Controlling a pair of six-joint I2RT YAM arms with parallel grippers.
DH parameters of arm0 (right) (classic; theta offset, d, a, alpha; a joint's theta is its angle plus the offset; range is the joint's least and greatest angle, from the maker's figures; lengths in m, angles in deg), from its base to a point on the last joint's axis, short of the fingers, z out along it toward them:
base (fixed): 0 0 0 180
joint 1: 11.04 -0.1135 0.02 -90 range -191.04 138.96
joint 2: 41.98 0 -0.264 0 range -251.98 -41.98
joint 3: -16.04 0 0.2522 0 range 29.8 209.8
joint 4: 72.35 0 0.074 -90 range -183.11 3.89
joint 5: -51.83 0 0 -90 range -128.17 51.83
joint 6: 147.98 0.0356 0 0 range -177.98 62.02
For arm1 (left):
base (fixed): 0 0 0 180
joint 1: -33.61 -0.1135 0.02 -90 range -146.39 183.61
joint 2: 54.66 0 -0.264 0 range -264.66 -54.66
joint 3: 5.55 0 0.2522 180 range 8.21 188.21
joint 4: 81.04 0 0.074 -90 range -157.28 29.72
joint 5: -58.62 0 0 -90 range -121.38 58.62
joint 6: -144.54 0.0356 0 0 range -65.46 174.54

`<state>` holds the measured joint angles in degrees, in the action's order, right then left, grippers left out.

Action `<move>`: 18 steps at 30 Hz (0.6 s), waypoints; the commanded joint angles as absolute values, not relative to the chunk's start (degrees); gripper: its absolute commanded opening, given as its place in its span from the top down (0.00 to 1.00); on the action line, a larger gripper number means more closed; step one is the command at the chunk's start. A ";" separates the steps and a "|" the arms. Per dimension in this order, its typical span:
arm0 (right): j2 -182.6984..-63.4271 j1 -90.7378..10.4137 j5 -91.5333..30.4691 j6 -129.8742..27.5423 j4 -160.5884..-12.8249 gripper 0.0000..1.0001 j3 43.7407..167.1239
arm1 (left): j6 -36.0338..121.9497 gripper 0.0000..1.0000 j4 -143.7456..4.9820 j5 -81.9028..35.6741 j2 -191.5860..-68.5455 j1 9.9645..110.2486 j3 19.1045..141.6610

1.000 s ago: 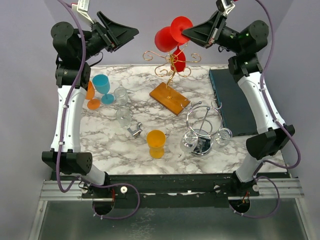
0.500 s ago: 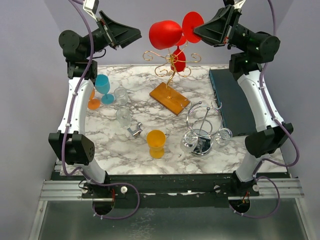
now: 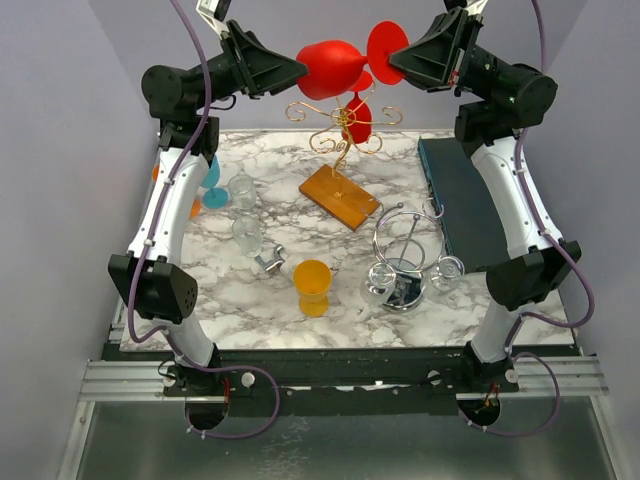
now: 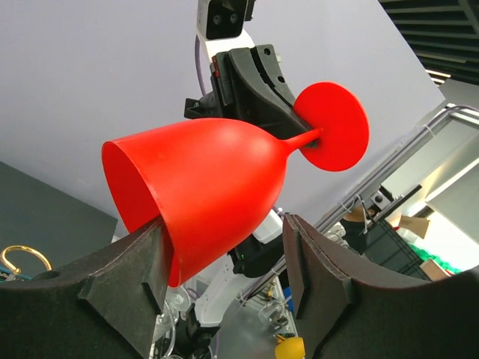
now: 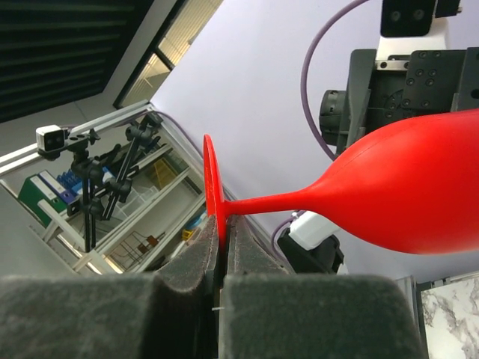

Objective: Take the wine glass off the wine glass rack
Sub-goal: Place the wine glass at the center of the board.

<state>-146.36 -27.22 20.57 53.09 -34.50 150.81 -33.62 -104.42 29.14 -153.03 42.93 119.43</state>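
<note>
A: Where is the red wine glass (image 3: 333,68)?

B: High above the gold wire rack (image 3: 340,128), lying sideways. The right end effector (image 3: 395,55) pinches its foot edge-on. The left end effector (image 3: 300,70) stands wide around the bowl, not clamped.

A: Risks?

B: That thin pinch could let it swivel or drop onto the second red glass (image 3: 358,118) hanging below, or onto the clear glasses (image 3: 241,190) on the marble worktop (image 3: 250,290).
</note>
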 commanded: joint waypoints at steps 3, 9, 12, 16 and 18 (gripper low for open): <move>-146.73 -27.64 20.82 55.64 -29.34 0.99 152.64 | -42.32 0.42 -116.03 29.60 -154.26 43.58 120.89; -148.05 -27.64 20.38 57.95 -26.46 0.99 152.50 | -50.12 0.52 -123.29 28.13 -154.67 44.27 121.48; -148.24 -27.65 20.22 57.95 -26.35 0.99 152.27 | -50.74 0.55 -123.62 27.87 -154.25 44.98 121.68; -148.08 -27.65 20.34 57.82 -26.08 1.00 151.22 | -51.36 0.68 -123.96 27.37 -153.47 45.30 121.12; -147.74 -27.63 20.44 56.76 -26.78 1.00 150.22 | -51.58 0.75 -123.92 27.06 -153.03 45.34 120.89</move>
